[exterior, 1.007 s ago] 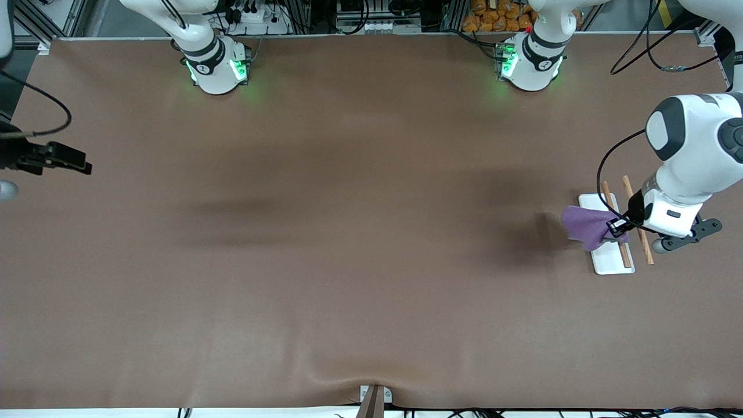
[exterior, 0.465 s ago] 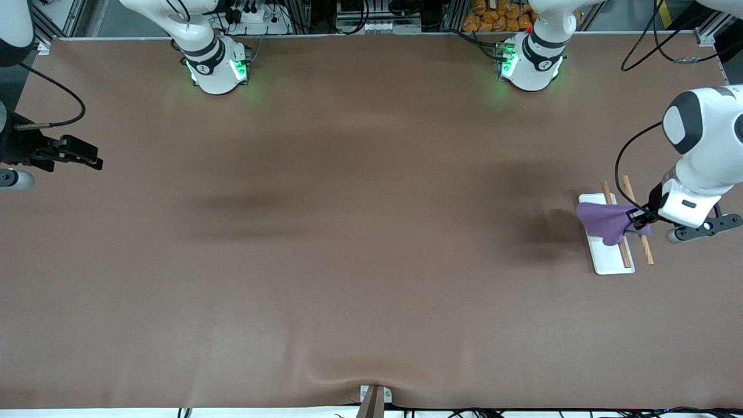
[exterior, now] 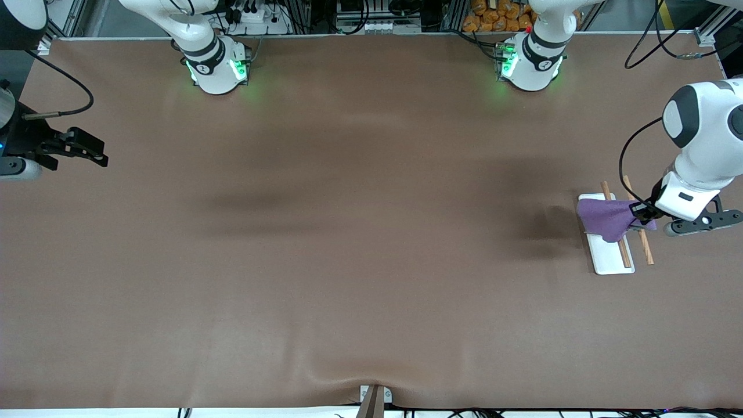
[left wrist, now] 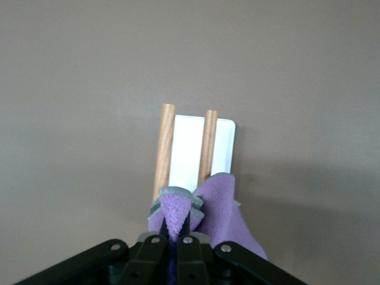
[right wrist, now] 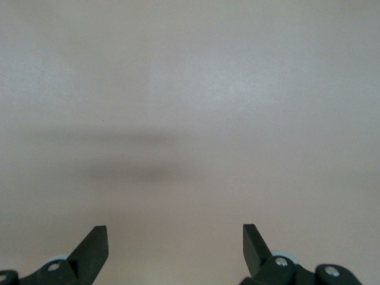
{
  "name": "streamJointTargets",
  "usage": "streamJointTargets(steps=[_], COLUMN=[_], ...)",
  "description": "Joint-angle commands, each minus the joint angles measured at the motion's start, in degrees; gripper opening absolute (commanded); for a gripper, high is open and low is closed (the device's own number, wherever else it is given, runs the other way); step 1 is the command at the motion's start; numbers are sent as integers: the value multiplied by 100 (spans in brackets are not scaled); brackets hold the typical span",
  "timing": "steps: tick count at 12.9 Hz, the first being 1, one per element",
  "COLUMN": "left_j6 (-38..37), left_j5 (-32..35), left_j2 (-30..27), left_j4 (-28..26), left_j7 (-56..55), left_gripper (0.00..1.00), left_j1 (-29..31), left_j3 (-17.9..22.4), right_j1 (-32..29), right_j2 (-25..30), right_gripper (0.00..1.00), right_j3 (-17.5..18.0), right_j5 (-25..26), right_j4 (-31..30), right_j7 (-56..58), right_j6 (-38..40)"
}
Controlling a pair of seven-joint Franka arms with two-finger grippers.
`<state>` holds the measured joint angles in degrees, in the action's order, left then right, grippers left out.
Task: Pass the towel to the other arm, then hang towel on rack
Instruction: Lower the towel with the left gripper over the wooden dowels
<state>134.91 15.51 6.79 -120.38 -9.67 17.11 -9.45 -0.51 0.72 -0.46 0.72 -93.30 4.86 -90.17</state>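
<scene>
The right gripper (exterior: 96,152) waited over the brown table (exterior: 348,261) at the right arm's end, its fingers (right wrist: 95,246) spread wide with nothing between them. At the left arm's end stood the rack (exterior: 609,255), a white base carrying two wooden rods. The purple towel (exterior: 606,217) hung above those rods, one corner bunched in the left gripper (exterior: 638,213), whose fingers (left wrist: 155,252) were pinched tight on the cloth just above the rack.
</scene>
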Motion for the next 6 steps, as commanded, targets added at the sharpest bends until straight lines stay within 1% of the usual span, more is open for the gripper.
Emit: streamJointTargets(steps=[1,3,4,6], left_j6=[114,123,149,149], left_j5=[216,216,216,225], left_j2=[-134,-143,-134,-134], left_j4=[-126,-126,-126,-108], left_j7=[288,579,589,606], left_gripper=[0,0,0,0], left_j1=[213,336,345,345], left_j3=[-57,-65,-65,-65], right_j1=[33,33,77,77], right_j2=[-125,-81,-81,-90], right_gripper=[100,100,100,100], right_j3=[2,28,37,28], right_j5=[157,157,148,78], right_j4=[374,470,628,691], right_j7=[94,120,112,15], right_j6=[395,360,360,404])
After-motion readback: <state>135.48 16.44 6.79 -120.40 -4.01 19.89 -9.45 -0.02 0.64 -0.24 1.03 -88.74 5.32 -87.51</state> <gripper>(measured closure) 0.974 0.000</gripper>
